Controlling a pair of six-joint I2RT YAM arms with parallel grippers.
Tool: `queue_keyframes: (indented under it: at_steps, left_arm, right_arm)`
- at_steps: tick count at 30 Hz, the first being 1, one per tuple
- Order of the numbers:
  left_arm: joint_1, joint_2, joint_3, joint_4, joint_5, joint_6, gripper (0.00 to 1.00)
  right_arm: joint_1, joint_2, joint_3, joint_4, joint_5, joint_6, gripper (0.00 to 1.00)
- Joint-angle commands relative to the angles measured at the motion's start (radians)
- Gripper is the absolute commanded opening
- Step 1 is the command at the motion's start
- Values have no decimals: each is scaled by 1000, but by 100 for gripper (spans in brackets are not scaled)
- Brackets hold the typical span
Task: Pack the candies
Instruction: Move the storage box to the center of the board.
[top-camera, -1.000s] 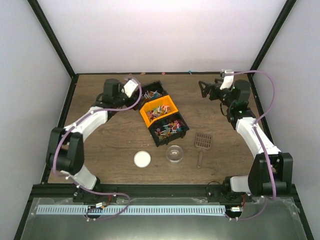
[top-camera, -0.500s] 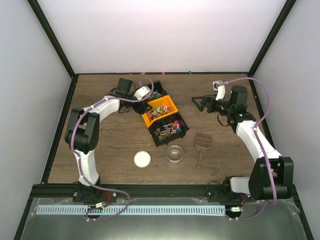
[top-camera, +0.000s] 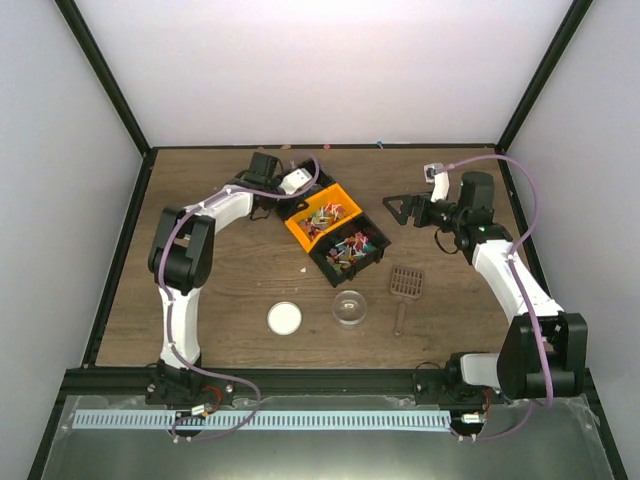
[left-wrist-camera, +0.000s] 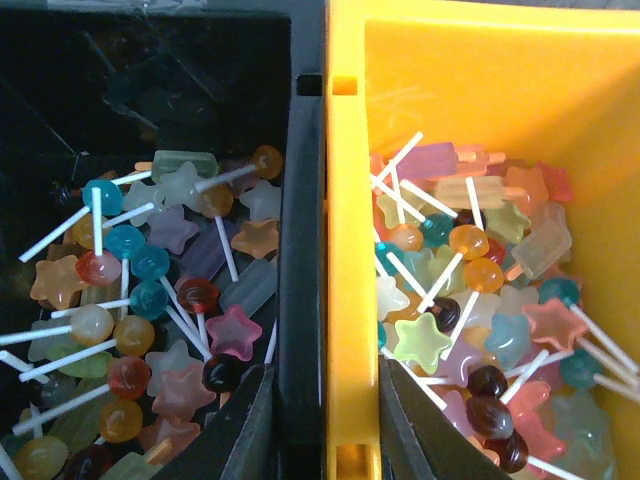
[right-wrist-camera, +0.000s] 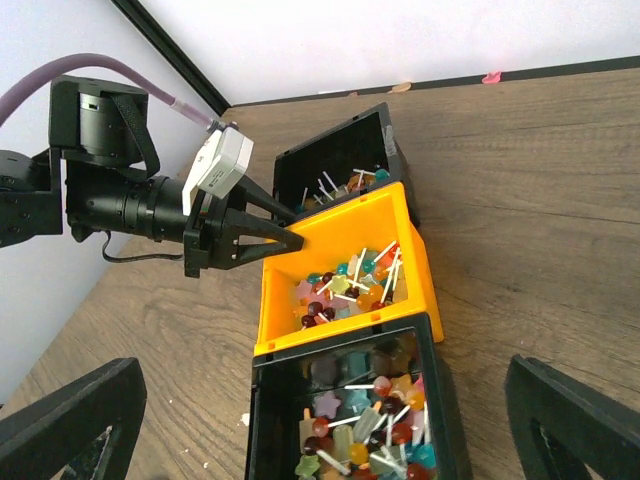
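The candies (left-wrist-camera: 470, 285) are small coloured sweets, many on white sticks, heaped in an orange bin (top-camera: 300, 228) and two black bins (top-camera: 372, 262) set in a row. My left gripper (left-wrist-camera: 325, 435) straddles the joined walls of the far black bin (left-wrist-camera: 300, 200) and the orange bin (left-wrist-camera: 345, 230), one finger (left-wrist-camera: 240, 430) in each, shut on those walls. In the top view the left gripper (top-camera: 303, 198) is at the row's back end. My right gripper (top-camera: 395, 206) hovers right of the bins, open and empty, seen wide apart in the right wrist view (right-wrist-camera: 325, 390).
A small clear round jar (top-camera: 349, 308) stands in front of the bins with its white lid (top-camera: 285, 318) to its left. A brown slotted scoop (top-camera: 404, 285) lies to the jar's right. Black frame posts rise at the table's back corners.
The left arm swung right onto the bins and its jaws closed on the shared walls. The bin row has shifted right. The right gripper moved slightly left.
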Motion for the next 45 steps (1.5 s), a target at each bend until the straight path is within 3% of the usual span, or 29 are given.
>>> queue_keyframes:
  at_steps: [1,8,11,13,19,24,27,32,41,45]
  left_arm:
    - [-9,19,28,12,-8,-56,10]
    - [-29,-21,-9,48,-73,-273,4]
    - [-49,-30,-24,60,-185,-420,4]
    - [-59,-43,-48,83,-254,-534,4]
    - [-103,-87,-75,66,-503,-847,4]
    - [-117,-74,-6,-19,-553,-963,5]
    - [-128,-62,27,-47,-560,-959,17]
    - [-131,-72,25,-67,-529,-961,42]
    - [-137,-149,-42,-54,-517,-963,61]
    - [-138,-220,-67,-53,-531,-957,77]
  right_arm:
    - [-5,13,23,-6,-4,3,100]
    - [-5,10,-12,57,7,20,100]
    - [-5,15,-10,38,152,68,100]
    - [-5,43,27,-36,291,144,100]
    - [-5,157,166,-287,392,185,100]
    - [17,157,213,-543,632,230,100]
    - [63,132,205,-655,728,267,100]
    - [169,83,107,-708,699,342,100]
    - [272,77,-3,-717,725,424,100]
    - [298,97,-30,-703,730,442,100]
